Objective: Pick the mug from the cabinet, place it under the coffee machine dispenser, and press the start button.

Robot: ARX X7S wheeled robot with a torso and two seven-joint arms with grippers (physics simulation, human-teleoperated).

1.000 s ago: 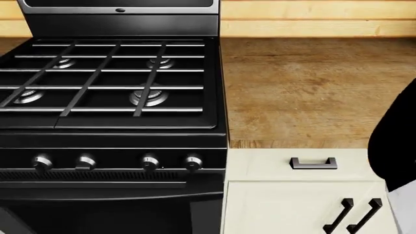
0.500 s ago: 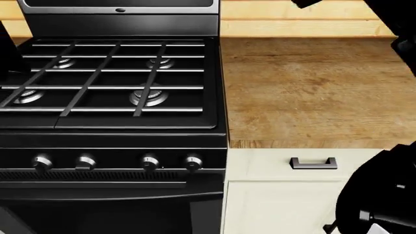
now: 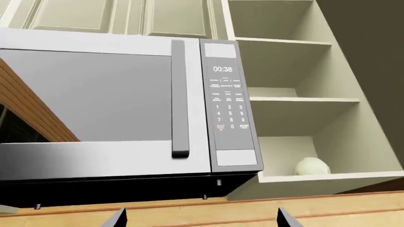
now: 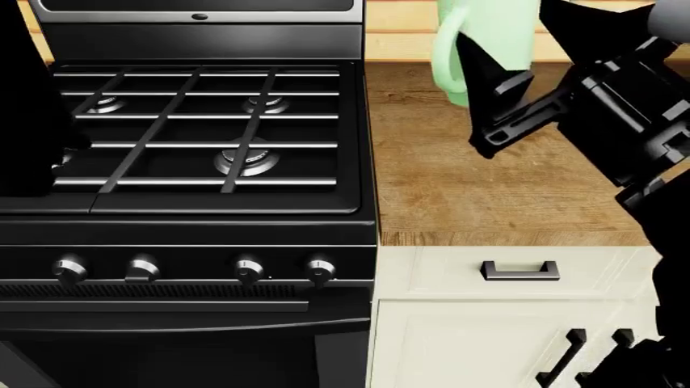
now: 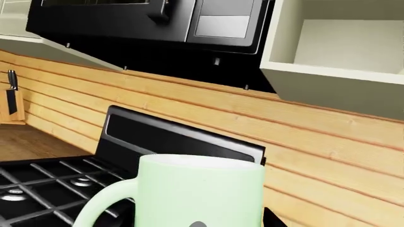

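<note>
The pale mint-green mug (image 4: 483, 44) hangs upright above the wooden counter's back edge, its loop handle toward the stove. My right gripper (image 4: 490, 85) is shut on its lower body. In the right wrist view the mug (image 5: 202, 191) fills the space between the jaws, white rim on top. My left gripper (image 3: 200, 220) is open with nothing between its fingertips (image 3: 117, 218), raised and facing the microwave and the open cabinet (image 3: 303, 101). The coffee machine dispenser is out of view.
A black gas stove (image 4: 183, 137) takes up the left, its knobs (image 4: 248, 268) in front. Wooden counter (image 4: 485, 202) lies to its right over white drawers. Microwave (image 3: 126, 109) hangs above. A pale rounded object (image 3: 312, 166) sits on the cabinet's lowest shelf. My left arm (image 4: 27, 105) covers the stove's left edge.
My right arm has swung in from the right edge and now shows at the upper right, holding the mug over the counter. My left arm has come further in at the left edge.
</note>
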